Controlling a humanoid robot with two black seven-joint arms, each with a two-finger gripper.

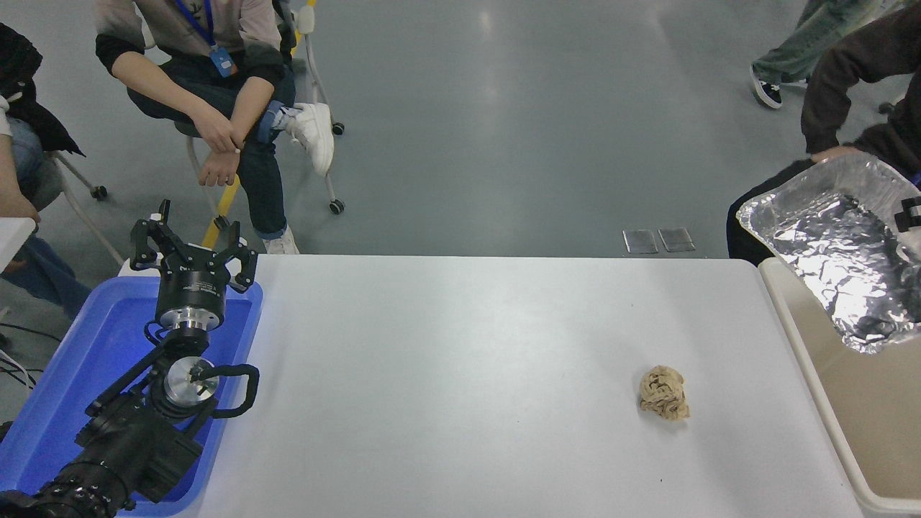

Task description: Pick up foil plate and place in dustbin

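Foil plate [835, 248], a shiny crinkled silver aluminium tray, hangs lifted above the far end of the large cream-beige plastic dustbin [813, 374] at the right edge, tilted so its hollow faces the camera, its long axis running from upper left to lower right. Going left to right: the left gripper [193, 248] rests spread apart over the blue plastic tray [65, 374], a small crumpled tan paper ball [664, 392] lies on the white table [460, 374], and the right gripper [908, 214] shows only as a black tip at the foil's right rim, so I cannot tell its grip.
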